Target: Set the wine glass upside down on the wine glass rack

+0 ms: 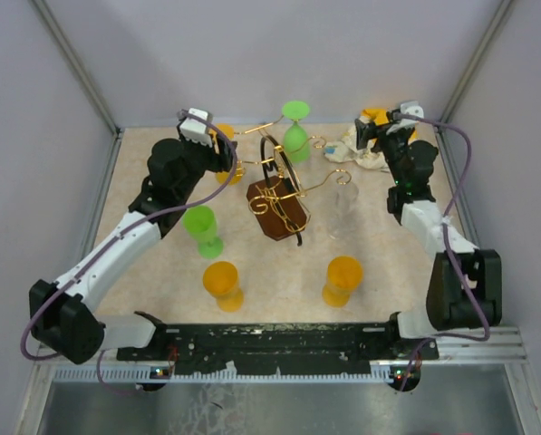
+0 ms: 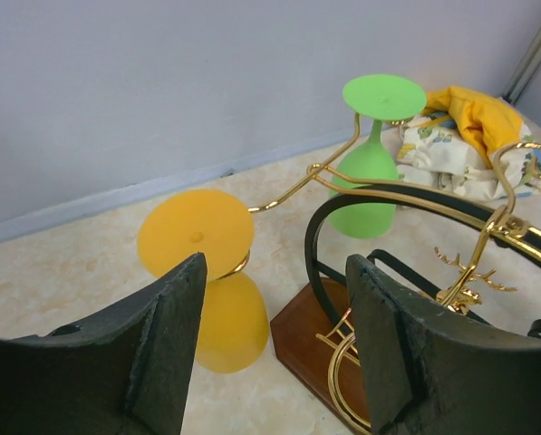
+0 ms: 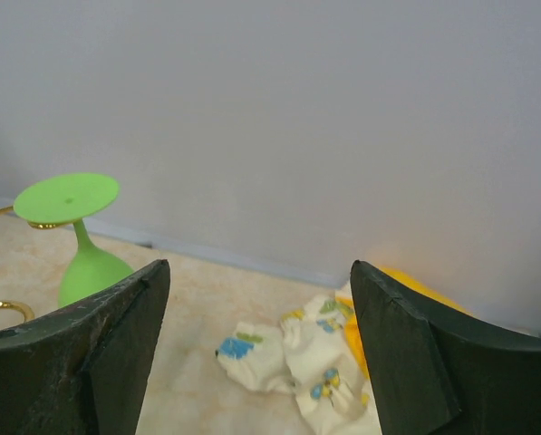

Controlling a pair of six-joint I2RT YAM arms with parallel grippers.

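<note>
**A:** Top external view, nearest things first: what stands close to the arm bases?

**B:** Two upright glasses on the beige speckled tabletop [image 1: 279, 290]. The near-left orange glass [image 1: 223, 284] is at seven o'clock from the rack and the near-right orange glass [image 1: 342, 279] at five. The upright bright green glass [image 1: 202, 227] stands a little farther in, at eight.

**A:** And the rack?

**B:** The gold wire wine glass rack [image 1: 284, 192] sits mid-tabletop on its dark brown wooden base [image 1: 272, 217]. A clear glass [image 1: 345, 204] stands just beside it at three o'clock.

**A:** The pincers?

**B:** The left pincer [image 2: 275, 272], at ten o'clock from the rack, is spread wide and grips nothing. Just past its left finger [image 2: 161, 344], the hung orange wine glass [image 2: 196, 237] hangs foot up and bowl down on a rack arm. The right pincer [image 3: 256, 272], at two o'clock, is also wide and empty.

**A:** Farthest back?

**B:** At twelve, the hung green wine glass [image 2: 370, 172] is upside down on another arm. At two o'clock, a crumpled white patterned and yellow cloth [image 3: 297, 362] lies near the back wall.
</note>
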